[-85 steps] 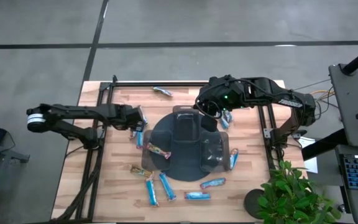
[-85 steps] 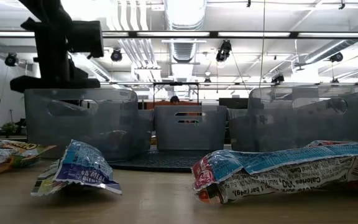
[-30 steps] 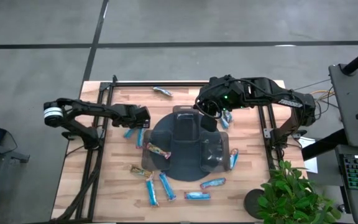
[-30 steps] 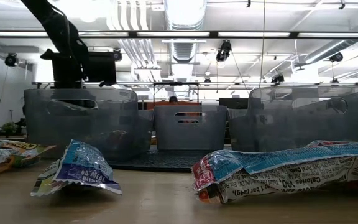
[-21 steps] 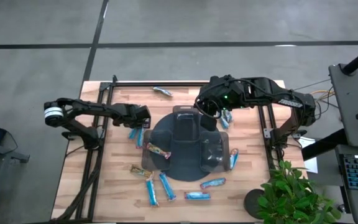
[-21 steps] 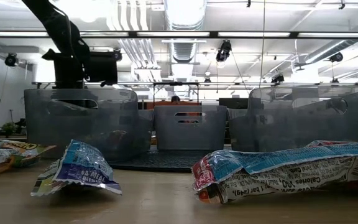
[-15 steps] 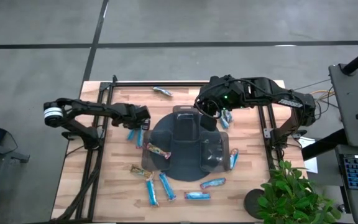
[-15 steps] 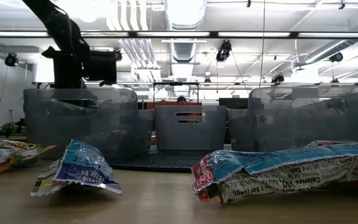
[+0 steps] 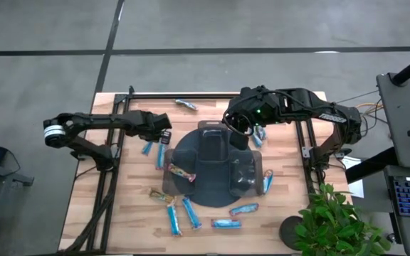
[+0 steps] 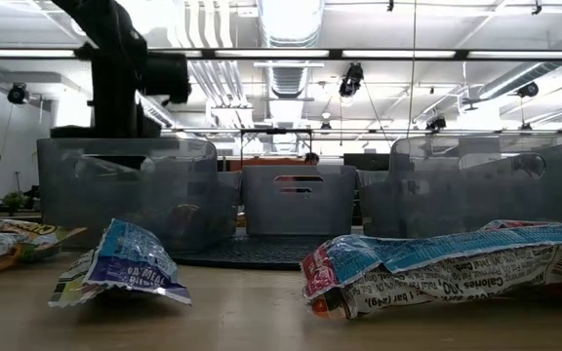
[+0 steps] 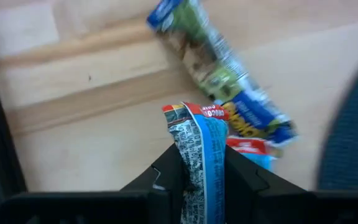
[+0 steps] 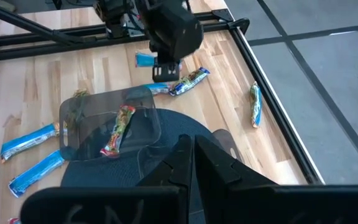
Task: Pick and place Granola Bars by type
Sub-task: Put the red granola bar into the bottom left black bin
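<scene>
Granola bars in shiny wrappers lie scattered on the wooden table around a dark round tray (image 9: 206, 186) that carries clear bins. My left gripper (image 9: 164, 136) hangs left of the tray, shut on a light blue bar (image 11: 197, 134); it also shows in the right wrist view (image 12: 161, 66). Under it lie a green-and-blue bar (image 11: 219, 71) and a blue bar (image 9: 147, 148). A red bar (image 9: 180, 171) lies in the left bin. My right gripper (image 12: 190, 149) is shut on nothing and hovers over the tray's far side. My left gripper pinches the light blue bar between its two fingers (image 11: 169, 168), on the bar's flat faces near one end (image 11: 201, 163). The fingers come steeply from above and lie along the bar. The bar's free end with the red band (image 11: 194, 112) sticks out past the fingertips, clear of the table.
More bars lie near the front edge (image 9: 191, 212), (image 9: 225, 223), (image 9: 243, 210), one at the tray's right (image 9: 267, 181) and a greenish one at the far edge (image 9: 186, 104). Black rails (image 9: 114, 171) run along both table sides. A plant (image 9: 333, 220) stands at the front right.
My left gripper has moved a little on the level beside the tray and closed, carrying the light blue bar clear of the wood. The right arm has kept still.
</scene>
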You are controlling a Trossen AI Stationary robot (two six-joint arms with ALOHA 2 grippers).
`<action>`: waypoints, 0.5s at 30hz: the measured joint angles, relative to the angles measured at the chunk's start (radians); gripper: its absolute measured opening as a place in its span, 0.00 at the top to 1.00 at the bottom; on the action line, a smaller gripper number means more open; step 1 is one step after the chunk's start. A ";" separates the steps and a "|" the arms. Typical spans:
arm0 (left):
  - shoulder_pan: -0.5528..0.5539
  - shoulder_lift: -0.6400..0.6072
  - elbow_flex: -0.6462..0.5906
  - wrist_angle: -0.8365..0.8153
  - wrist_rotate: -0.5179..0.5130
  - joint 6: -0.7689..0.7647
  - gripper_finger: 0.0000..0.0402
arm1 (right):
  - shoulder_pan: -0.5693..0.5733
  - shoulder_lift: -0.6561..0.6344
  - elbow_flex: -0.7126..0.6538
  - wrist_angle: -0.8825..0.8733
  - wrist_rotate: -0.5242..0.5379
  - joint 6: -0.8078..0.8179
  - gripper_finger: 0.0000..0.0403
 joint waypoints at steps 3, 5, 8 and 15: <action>0.000 -0.036 0.058 -0.027 0.007 0.015 0.85 | 0.000 0.000 0.000 -0.005 0.000 0.000 0.98; -0.004 -0.068 0.099 -0.023 0.025 0.034 0.85 | 0.000 0.000 0.000 -0.005 0.000 0.000 0.98; -0.028 -0.105 0.160 -0.022 0.059 0.038 0.85 | 0.000 0.000 0.000 -0.006 0.000 -0.001 0.98; -0.126 -0.171 0.284 0.035 0.131 0.076 0.85 | 0.000 0.000 0.000 -0.010 0.000 -0.004 0.98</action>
